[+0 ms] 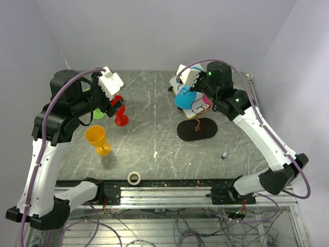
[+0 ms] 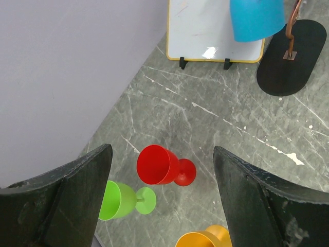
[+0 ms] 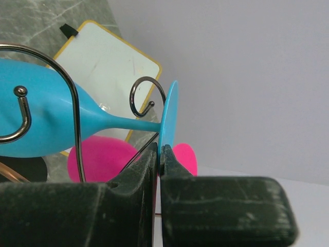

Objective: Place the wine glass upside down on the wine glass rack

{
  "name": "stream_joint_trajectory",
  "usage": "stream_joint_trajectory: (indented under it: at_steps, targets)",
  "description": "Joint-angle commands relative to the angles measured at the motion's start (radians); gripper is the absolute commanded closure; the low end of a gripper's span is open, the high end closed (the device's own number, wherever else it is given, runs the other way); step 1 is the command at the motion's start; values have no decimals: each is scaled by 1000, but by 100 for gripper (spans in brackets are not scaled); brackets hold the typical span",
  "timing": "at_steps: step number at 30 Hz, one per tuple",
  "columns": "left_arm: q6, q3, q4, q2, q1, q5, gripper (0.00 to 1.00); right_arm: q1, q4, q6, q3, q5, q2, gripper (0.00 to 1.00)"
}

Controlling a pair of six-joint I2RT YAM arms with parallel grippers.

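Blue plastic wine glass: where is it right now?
In the top view, the blue plastic wine glass is held right of centre, above the wire rack's black oval base, beside the white board; the right gripper pinches its foot rim.

This is looking like a robotics lab test cell. A left arm [image 1: 43, 154] and a right arm [image 1: 264, 136] are sitting bolted to an aluminium rail [image 1: 164, 194] at the edge of a grey marbled bench [image 1: 154, 110]. Plain pale walls [image 1: 154, 31] are boxing it in, and loose cables [image 1: 123, 226] are hanging under the rail.
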Motion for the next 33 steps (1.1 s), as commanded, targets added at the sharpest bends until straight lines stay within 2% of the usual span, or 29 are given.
stream_joint_trajectory:
  at_steps: [1, 17, 33]
  targets:
    - [8, 19, 12, -4, 9, 30, 10, -7, 46, -36, -19, 44, -19, 100]
    - [20, 11, 4, -11, 9, 27, 10, -8, 147, -100, -16, 172, 36, 100]
    - [31, 17, -4, -12, 9, 35, 10, 5, 204, -99, 45, 202, 127, 100]
